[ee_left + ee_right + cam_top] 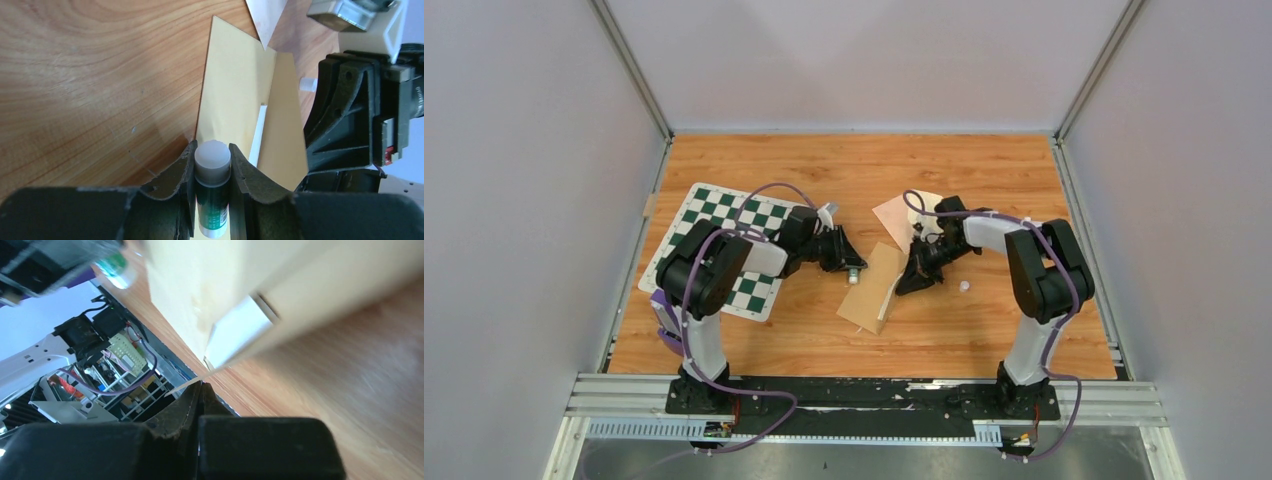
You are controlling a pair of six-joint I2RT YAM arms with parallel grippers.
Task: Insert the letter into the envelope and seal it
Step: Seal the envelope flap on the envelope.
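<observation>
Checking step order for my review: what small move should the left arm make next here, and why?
Probably ease the glue stick forward onto the envelope: the left gripper grips it aimed there, while the right gripper pinches the envelope's thin white edge, seemingly keeping it open.

Left tool (pixel 212 150) clamped partway; right tool (pixel 201 385) pinched fully closed.

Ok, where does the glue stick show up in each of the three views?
Top external: the glue stick is mid-table at the tip of the left gripper, just left of the envelope.
Left wrist: bottom centre, clamped between that gripper's fingers, pale end up.
Right wrist: top left corner, a blurred green shape.
Shared landmark: the tan envelope, also upper centre in the left wrist view and top centre in the right wrist view.
</observation>
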